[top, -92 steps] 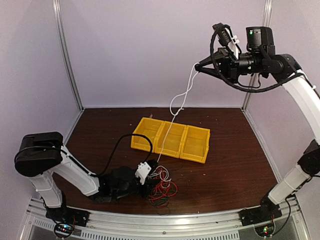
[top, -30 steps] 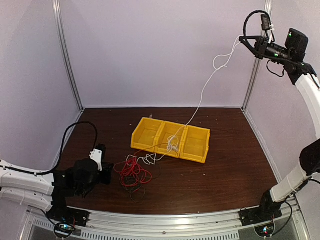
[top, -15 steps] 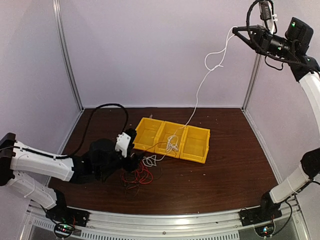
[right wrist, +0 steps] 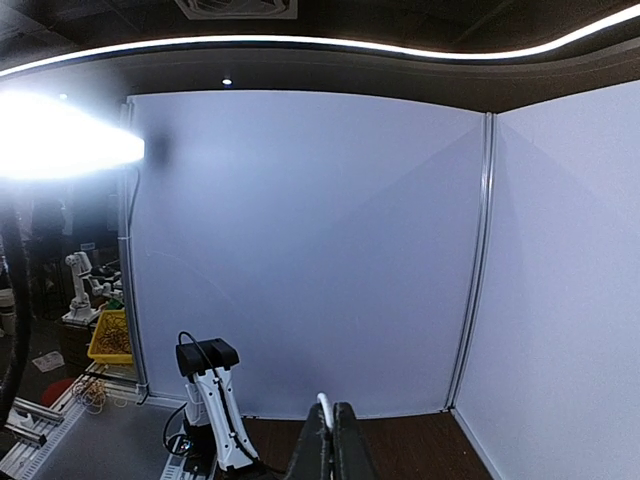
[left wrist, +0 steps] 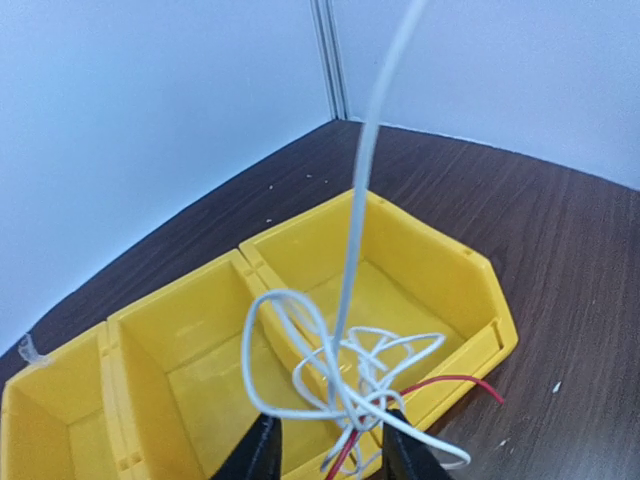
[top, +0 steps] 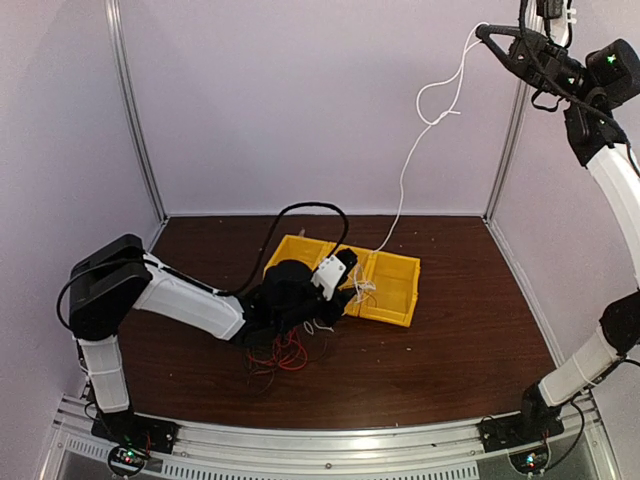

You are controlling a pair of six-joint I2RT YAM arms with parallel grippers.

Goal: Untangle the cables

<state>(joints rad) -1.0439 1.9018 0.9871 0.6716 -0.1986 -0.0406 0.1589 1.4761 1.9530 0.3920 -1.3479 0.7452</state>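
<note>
Red cable (top: 285, 352) lies in a loose clump on the dark wood table (top: 450, 350), below the middle of the overhead frame and partly under the left arm. Just beyond it the left claw (top: 350, 297) reaches low over the front edge of the yellow bin (top: 395, 285), a row of three compartments near the centre of the frame. In the left wrist view its fingers (left wrist: 262, 455) stand apart at the bottom edge, open, with white loops and one red strand lying in the gap. The white cable (left wrist: 340, 370) bunches in a small knot over the wall between the middle and right-hand compartments, and one strand climbs out of the top of that frame. In the overhead view that strand rises from the bin, makes a loop in front of the back wall, and ends at the right claw (top: 484, 32) in the upper right corner. The right claw is closed on the white cable. In its own view the fingers (right wrist: 345, 442) meet at bottom centre with the cable's end poking out.
</note>
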